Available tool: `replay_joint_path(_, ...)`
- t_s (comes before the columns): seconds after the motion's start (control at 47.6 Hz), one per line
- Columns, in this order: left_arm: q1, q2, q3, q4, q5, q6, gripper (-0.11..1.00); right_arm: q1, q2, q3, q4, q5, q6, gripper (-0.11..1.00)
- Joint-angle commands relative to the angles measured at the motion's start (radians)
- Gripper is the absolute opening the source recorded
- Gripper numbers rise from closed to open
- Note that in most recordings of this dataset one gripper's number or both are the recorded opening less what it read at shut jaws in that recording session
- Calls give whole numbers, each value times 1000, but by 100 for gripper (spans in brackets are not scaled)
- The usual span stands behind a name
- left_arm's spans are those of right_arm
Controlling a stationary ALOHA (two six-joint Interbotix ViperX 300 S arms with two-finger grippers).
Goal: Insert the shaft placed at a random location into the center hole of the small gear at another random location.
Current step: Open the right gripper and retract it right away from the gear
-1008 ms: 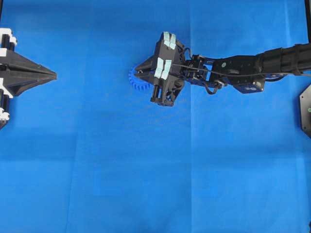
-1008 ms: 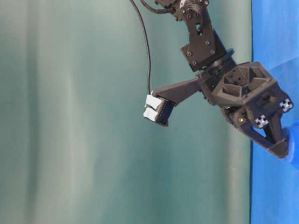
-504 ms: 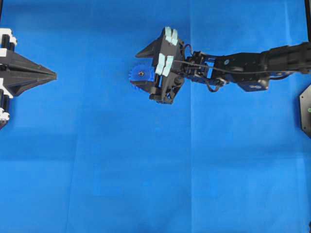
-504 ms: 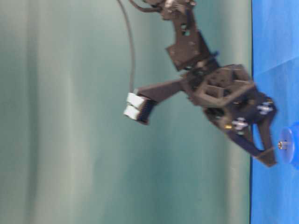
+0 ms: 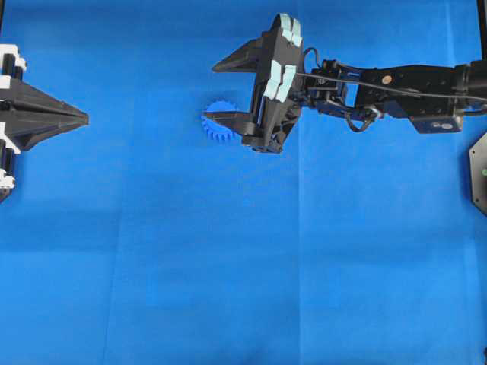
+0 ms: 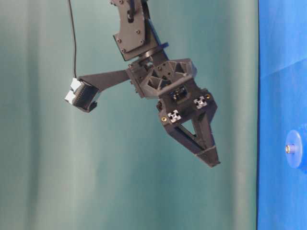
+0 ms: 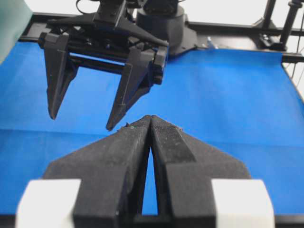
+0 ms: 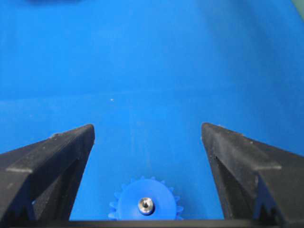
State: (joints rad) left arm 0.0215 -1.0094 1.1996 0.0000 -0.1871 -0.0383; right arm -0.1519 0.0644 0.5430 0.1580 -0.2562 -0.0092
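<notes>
Right gripper (image 8: 147, 142) jaws spread wide, nothing between them, hanging clear above the small gear (image 8: 146, 205). Shaft (image 8: 146, 205) seated upright in the center hole, silver tip showing at the hub in the right wrist view; in the table-level view a short stub poking out of the hub (image 6: 289, 149), well apart from the fingertips (image 6: 210, 158). Insertion looks done; probably only retract and park left. From overhead, gear (image 5: 215, 131) partly hidden under one finger (image 5: 228, 118), hole not visible there. Left gripper (image 7: 150, 118) pressed closed, empty, parked at the far edge (image 5: 85, 118), not involved. Blue cloth (image 5: 228, 266) otherwise bare around the gear; nothing obstructing a straight lift-off.
</notes>
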Motion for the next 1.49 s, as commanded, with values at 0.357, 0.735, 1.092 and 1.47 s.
replay_joint_path(0.357, 0, 3, -9, 3, 5, 0, 0, 6, -183, 143, -2, -3, 3, 81)
replay_joint_path(0.735, 0, -5, -9, 2, 12, 2, 0, 8, -437, 379, 2, -3, 8, 81)
replay_joint_path(1.092, 2, -8, -8, 3, 12, 2, 0, 6, -522, 434, 2, -6, 8, 81)
replay_joint_path(1.47, 0, -8, -6, 2, 17, 2, 0, 6, -515, 431, 3, -6, 8, 81)
